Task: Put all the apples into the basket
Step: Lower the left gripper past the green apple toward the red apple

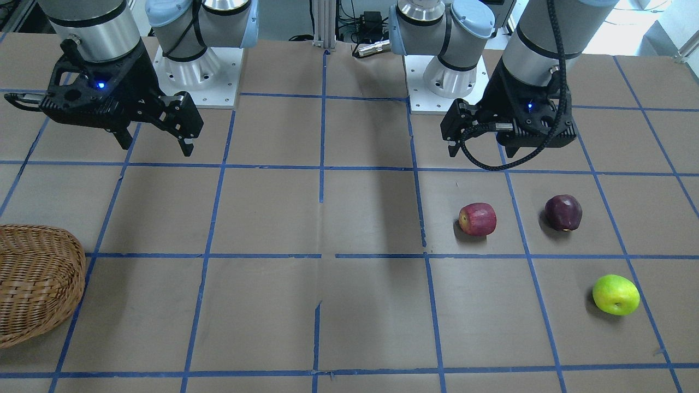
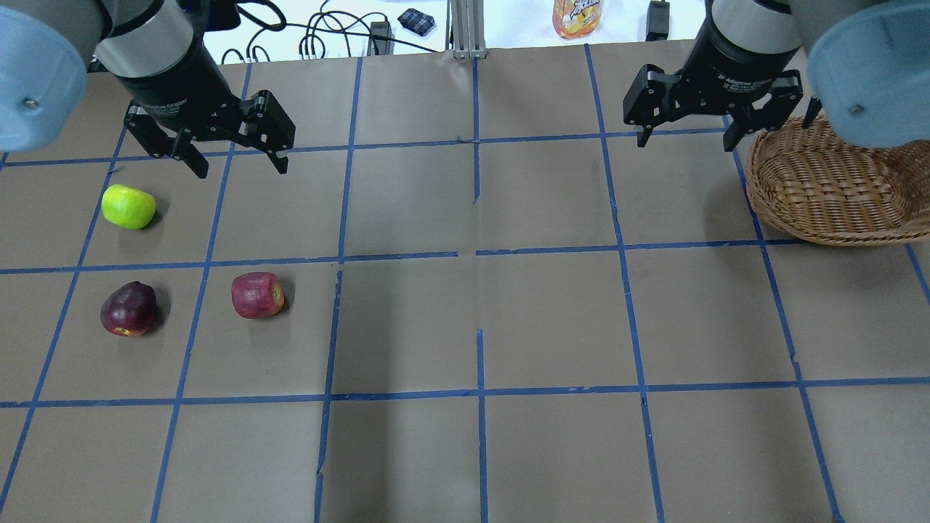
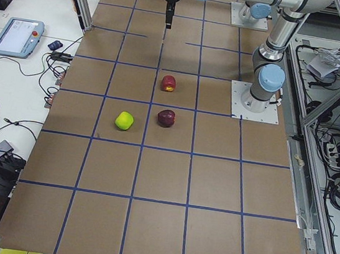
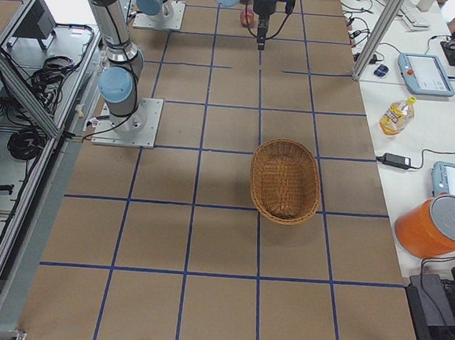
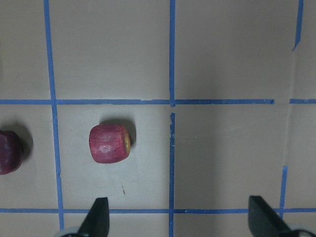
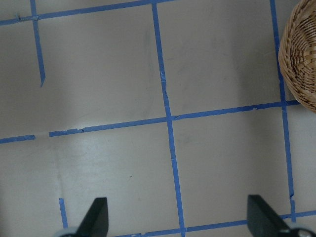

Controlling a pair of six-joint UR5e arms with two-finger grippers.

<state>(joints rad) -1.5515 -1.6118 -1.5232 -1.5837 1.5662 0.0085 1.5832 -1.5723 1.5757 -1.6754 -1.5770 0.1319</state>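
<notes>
Three apples lie on the brown table on my left side, all apart from each other. The red apple [image 2: 257, 295] also shows in the left wrist view [image 5: 109, 143]. The maroon apple [image 2: 128, 309] lies to its left and the yellow-green apple [image 2: 128, 206] farther from my base. My left gripper [image 2: 240, 168] is open and empty and hangs above the table to the right of the red apple. The wicker basket [image 2: 821, 189] stands at the far right. My right gripper [image 2: 684, 142] is open and empty, just left of the basket's rim [image 6: 301, 54].
Blue tape lines grid the table. A drink bottle [image 2: 577, 14], cables and small devices lie past the far edge. An orange bucket [image 4: 436, 226] and tablets sit on the side bench.
</notes>
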